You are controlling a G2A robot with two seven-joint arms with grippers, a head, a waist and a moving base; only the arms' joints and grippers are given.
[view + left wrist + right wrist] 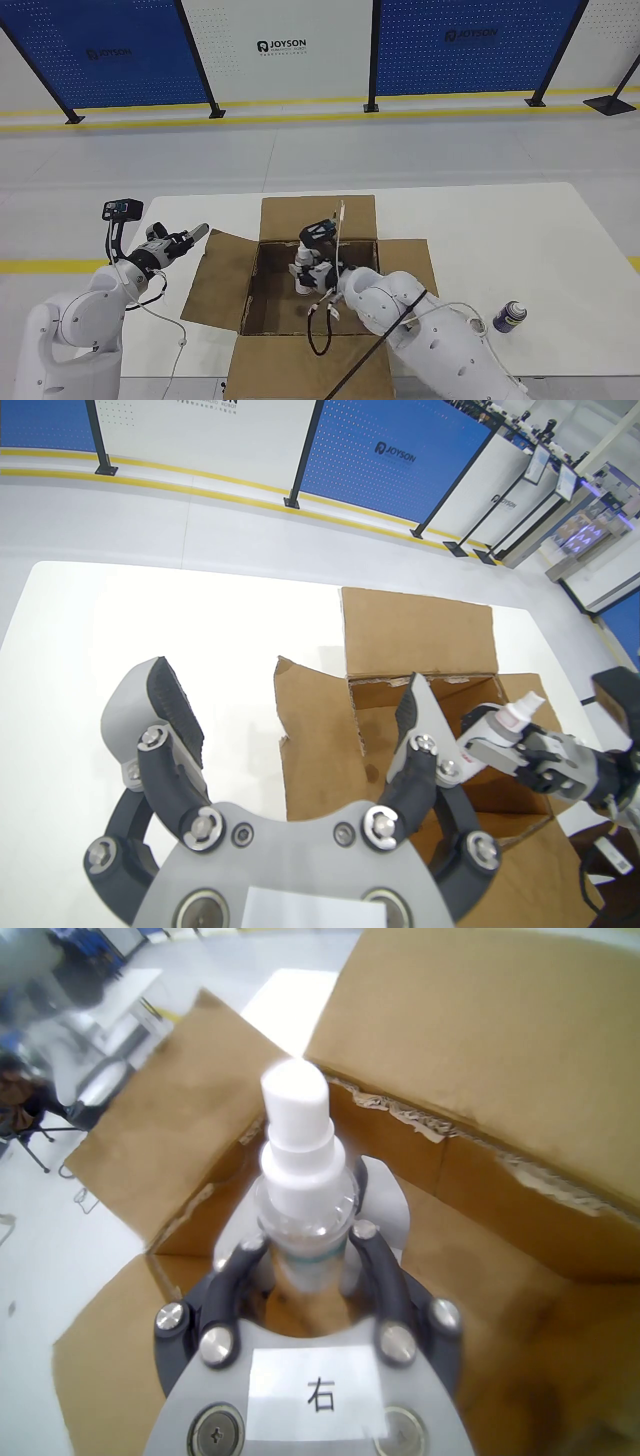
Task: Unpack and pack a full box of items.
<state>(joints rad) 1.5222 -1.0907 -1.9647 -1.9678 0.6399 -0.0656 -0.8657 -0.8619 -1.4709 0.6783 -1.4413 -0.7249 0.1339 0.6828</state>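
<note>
– Jaws first: right gripper (307, 1223) is clamped on the spray bottle (300, 1138), gripping its clear body. The white pump cap pokes out past the fingertips. Left gripper (295, 715) is spread wide, nothing in it.
– Where's the bottle?
– Centre of the top view, within the opening of the cardboard box (318, 218). Can't tell whether it sits below the rim.
– Risks?
– Round, slick body, so it probably pivots or slides in the pads if swung fast. The cap leads, so it could clip the rear wall or a raised flap.
– Surroundings?
– Left gripper hangs over the white table (500, 240), left of the left flap and well apart from the bottle. A small blue-labelled can (509, 316) stands lower right near the table edge, which crowds a set-down there.
</note>
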